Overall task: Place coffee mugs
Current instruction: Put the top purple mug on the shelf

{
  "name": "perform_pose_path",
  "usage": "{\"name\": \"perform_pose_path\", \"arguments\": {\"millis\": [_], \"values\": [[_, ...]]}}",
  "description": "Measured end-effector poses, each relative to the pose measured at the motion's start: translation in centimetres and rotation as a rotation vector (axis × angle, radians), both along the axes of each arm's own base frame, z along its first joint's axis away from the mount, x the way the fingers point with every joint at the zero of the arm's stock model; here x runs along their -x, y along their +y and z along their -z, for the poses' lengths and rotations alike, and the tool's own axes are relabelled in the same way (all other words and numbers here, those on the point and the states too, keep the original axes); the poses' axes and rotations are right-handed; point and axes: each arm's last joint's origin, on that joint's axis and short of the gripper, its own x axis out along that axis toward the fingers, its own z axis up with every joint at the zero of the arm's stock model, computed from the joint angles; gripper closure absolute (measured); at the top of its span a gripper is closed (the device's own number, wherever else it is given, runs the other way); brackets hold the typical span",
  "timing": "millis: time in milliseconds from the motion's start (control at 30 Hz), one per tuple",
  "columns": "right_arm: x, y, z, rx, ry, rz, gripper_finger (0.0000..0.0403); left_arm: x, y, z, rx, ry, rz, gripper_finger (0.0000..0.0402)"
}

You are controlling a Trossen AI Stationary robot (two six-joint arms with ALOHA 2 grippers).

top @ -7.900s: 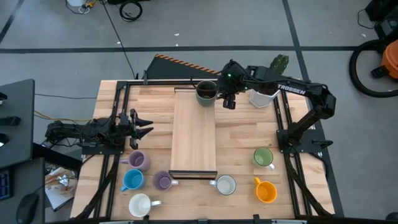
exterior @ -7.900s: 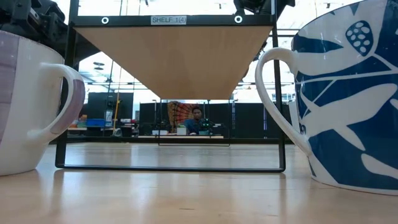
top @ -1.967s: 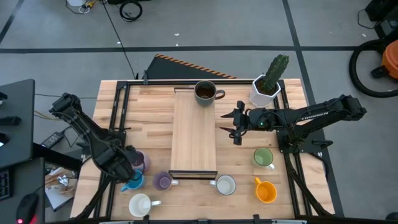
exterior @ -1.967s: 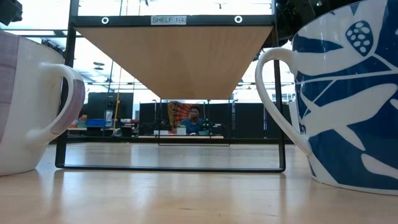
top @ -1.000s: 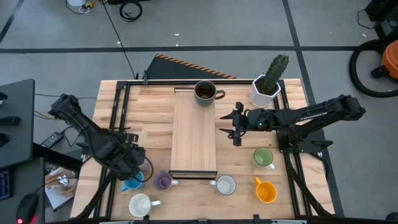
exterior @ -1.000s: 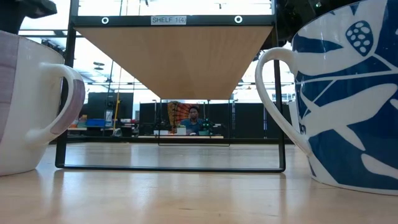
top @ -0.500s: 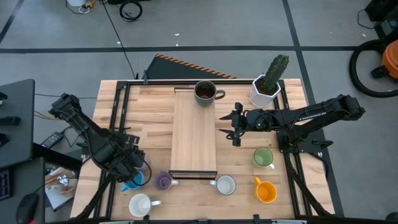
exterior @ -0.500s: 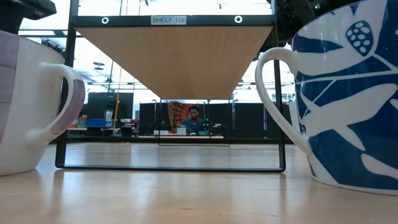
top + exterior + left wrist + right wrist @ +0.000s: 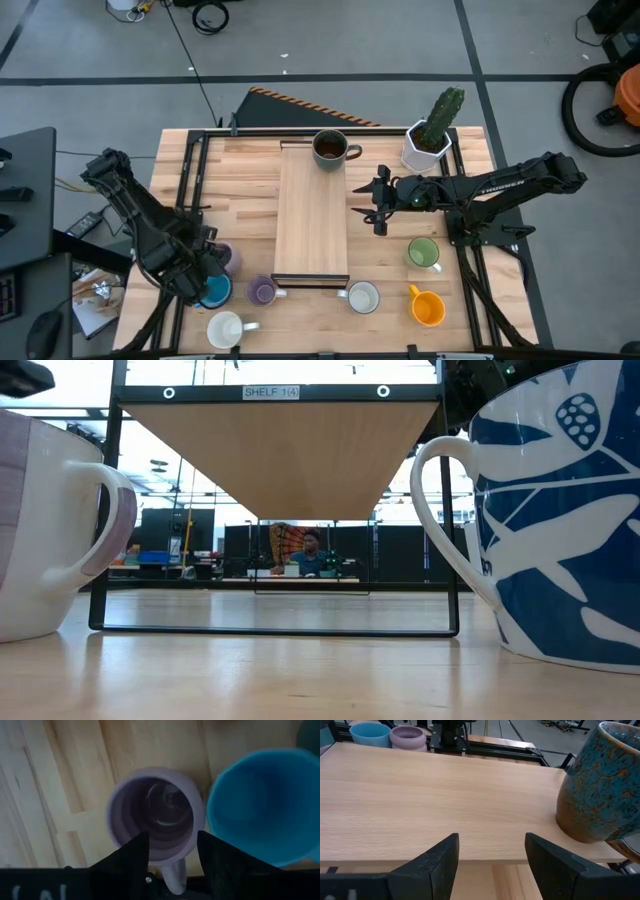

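My left gripper [image 9: 207, 268] [image 9: 172, 856] hangs open over a purple mug [image 9: 154, 817] near the table's left edge. Its fingers stand on either side of the mug's handle [image 9: 175, 874], and I see no touch. A blue mug [image 9: 260, 805] [image 9: 213, 291] stands beside that mug. A second purple mug [image 9: 262, 291], two white mugs [image 9: 225, 328] [image 9: 362, 297], a green mug [image 9: 423, 252] and an orange mug [image 9: 428, 307] rest along the near side. A mottled teal and brown mug [image 9: 330, 148] [image 9: 600, 790] sits on the shelf board's far end. My right gripper [image 9: 373, 205] [image 9: 492, 852] waits open by the board's right edge.
A raised wooden shelf board [image 9: 312, 215] on a black frame runs down the table's middle. A white pot with a cactus [image 9: 428, 145] stands at the far right. Black rails [image 9: 185, 190] line both sides. In the low view two mugs [image 9: 50, 530] [image 9: 560, 510] loom close.
My left gripper has come down and moved toward the table's left near corner, now over the purple mug beside the blue one. My right arm has moved away from the mottled teal and brown mug, and all mugs have kept still.
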Motion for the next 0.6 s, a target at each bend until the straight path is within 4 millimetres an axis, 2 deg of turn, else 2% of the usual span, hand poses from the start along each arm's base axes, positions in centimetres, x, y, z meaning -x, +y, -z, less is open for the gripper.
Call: {"name": "perform_pose_path", "arguments": {"millis": [233, 600], "values": [[0.0, 0.0, 0.0, -0.001, -0.005, -0.001, 0.0170, 0.5, 0.3, 1.9, -0.019, 0.054, 0.010, 0.0230], [0.0, 0.0, 0.0, -0.005, -0.006, 0.000, 0.0170, 0.6, 0.4, 3.4, -0.016, 0.049, 0.009, 0.0237]]}}
